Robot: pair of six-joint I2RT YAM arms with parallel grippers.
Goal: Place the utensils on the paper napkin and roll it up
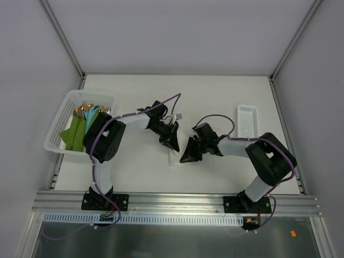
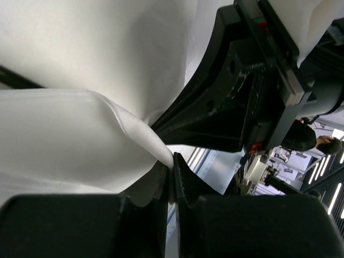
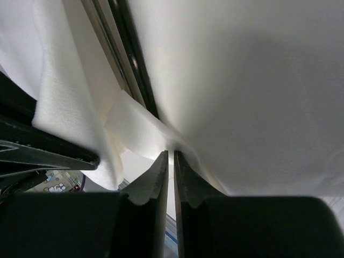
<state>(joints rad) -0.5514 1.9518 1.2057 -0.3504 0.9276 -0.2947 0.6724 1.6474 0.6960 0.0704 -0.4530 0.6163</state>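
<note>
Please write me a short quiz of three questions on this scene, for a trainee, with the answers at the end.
1. True or false: the left gripper and the right gripper both pinch the paper napkin.
2. Where do the green cloths lie? A: in the white basket. B: on the paper napkin. C: on the bare table.
3. In the right wrist view, which thing of the task shows as a dark strip along the paper napkin?
Key: 1 true. 2 A. 3 a black utensil; whether it is the spoon or the fork cannot be told.
</note>
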